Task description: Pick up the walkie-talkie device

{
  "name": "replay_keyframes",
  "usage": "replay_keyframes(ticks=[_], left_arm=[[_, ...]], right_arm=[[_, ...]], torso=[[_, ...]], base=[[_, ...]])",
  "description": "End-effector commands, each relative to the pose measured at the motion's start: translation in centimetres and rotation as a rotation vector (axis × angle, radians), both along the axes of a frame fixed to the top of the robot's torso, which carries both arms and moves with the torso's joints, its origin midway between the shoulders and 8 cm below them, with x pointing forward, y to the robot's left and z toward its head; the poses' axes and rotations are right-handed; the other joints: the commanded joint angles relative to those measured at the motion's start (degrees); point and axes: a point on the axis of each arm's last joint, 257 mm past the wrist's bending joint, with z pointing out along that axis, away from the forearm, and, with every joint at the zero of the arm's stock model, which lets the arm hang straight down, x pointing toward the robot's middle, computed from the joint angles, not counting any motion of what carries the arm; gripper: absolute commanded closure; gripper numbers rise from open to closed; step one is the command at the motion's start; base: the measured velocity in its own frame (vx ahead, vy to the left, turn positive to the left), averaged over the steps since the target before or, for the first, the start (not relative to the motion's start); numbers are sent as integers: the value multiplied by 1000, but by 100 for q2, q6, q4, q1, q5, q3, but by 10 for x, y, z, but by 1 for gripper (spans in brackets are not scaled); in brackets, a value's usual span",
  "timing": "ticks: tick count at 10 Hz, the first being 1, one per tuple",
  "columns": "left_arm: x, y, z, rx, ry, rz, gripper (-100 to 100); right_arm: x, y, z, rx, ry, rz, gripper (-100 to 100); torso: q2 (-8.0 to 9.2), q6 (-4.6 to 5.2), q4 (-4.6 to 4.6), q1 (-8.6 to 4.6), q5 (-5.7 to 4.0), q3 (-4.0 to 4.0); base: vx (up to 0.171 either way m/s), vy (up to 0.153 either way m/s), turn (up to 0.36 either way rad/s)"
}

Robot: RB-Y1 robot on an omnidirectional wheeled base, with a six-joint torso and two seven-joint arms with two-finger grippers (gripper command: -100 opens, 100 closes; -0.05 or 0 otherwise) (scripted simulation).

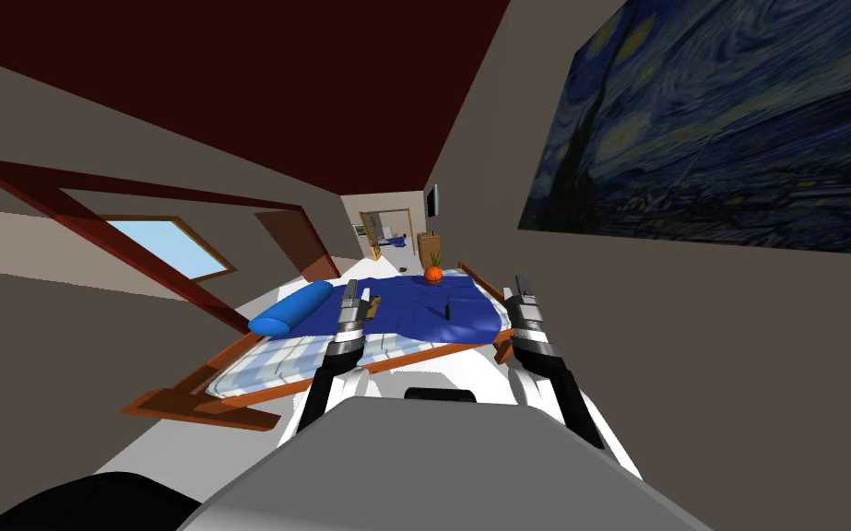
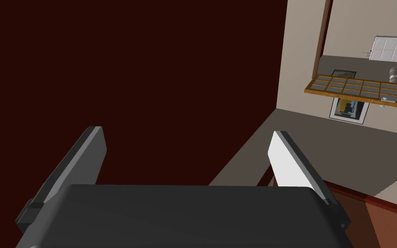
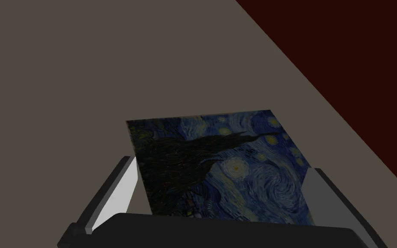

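Note:
A small, slim dark device (image 1: 448, 310), the likely walkie-talkie, lies on the blue blanket (image 1: 414, 318) of a bed straight ahead. My left gripper (image 1: 351, 293) is raised over the blanket's near left part, left of the device and apart from it. In the left wrist view the gripper (image 2: 186, 131) is open and empty. My right gripper (image 1: 517, 288) hovers by the bed's right edge, to the right of the device. The right wrist view shows this gripper (image 3: 222, 164) open and empty too.
The bed has a wooden frame (image 1: 202, 398) and a blue bolster (image 1: 289, 309) on its left. An orange pumpkin-like thing (image 1: 432, 274) sits at the far end, a tan flat object (image 1: 372, 305) near my left gripper. A wall with a large painting (image 1: 718, 138) stands close on the right.

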Motion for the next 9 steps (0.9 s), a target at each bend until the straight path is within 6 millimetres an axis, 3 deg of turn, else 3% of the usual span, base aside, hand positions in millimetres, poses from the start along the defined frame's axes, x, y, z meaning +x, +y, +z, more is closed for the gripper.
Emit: replay_keyframes(ticks=[1,6,9], left_arm=[[0,0,0,0,0,0,0],[0,0,0,0,0,0,0],[0,0,0,0,0,0,0]], right_arm=[[2,3,-3,-33,13,13,-100],[18,15,-27,-178,97,45,-100],[37,19,-62,-299,194,41,-100]], torso=[[0,0,0,0,0,0],[-2,-1,0,3,1,-1],[-2,-1,-1,7,1,-1]], base=[[1,3,17],[2,10,37],[3,25,87]])
